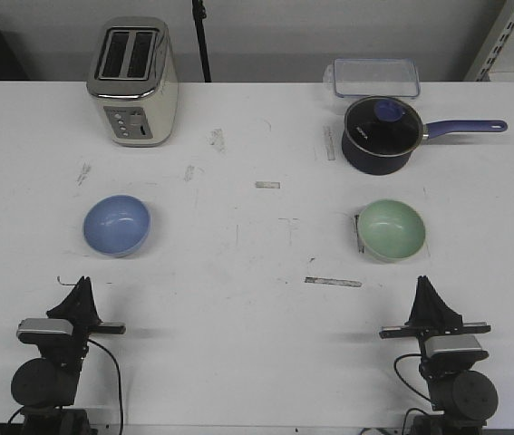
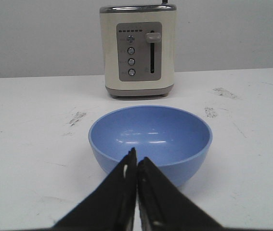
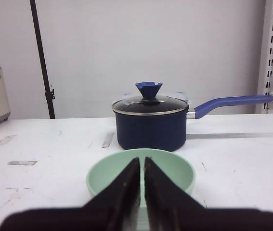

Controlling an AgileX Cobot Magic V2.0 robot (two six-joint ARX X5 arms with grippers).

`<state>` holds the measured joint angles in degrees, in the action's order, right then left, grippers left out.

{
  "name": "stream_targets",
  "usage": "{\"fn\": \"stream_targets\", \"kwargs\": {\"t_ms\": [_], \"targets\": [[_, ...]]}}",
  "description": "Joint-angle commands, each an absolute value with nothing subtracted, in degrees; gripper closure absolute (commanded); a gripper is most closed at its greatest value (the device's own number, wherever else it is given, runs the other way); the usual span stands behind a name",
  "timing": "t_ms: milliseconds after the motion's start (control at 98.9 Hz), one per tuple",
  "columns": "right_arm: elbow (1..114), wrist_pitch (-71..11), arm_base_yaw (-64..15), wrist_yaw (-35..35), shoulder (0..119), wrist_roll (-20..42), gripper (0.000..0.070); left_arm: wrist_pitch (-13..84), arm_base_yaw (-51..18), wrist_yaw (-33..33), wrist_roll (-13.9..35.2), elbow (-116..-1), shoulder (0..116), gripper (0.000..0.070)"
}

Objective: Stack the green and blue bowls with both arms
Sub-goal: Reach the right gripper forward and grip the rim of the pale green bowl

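Nearest us, our left claw [image 1: 82, 283] and right claw [image 1: 422, 282] sit clenched and empty at the desk [image 1: 257, 317] edge; the blue bowl [image 1: 117, 225] and green bowl [image 1: 391, 229] lie well apart, unstacked, so everything remains

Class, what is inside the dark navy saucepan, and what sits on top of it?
A glass lid with a blue knob sits on the dark navy saucepan. The glass shows only dark reflections, so any contents cannot be made out.
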<state>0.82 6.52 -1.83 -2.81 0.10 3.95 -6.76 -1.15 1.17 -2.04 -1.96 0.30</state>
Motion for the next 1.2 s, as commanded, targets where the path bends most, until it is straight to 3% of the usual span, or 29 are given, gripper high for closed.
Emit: {"fn": "stream_targets", "kwargs": {"t_ms": [0,233,435,809,1193], "targets": [[0.7,7.2,-1.8,-2.7,0.1,4.7,0.0696,-7.5,-1.0,1.1,-2.1,-0.7,0.2,0.0698],[1.8,6.9,-1.8,-2.8,0.1,4.3,0.0696,-7.5,-1.0,1.1,-2.1,-0.7,0.2,0.0699],[6.7,1.5,-1.8,-3.1,3.5,1.0,0.0696,-7.5,-1.0,1.1,-2.1,-0.7,0.2,0.0699],[23.4,-1.2,-1.8,-3.0,27.2,-0.2,0.0696,-7.5,-1.0,1.1,-2.1,-0.7,0.2,0.0699],[51.3,-23.0,-1.8,-3.0,52.8,0.2,0.0696,-7.5,-1.0,1.1,-2.1,-0.7,0.2,0.0698]]}}
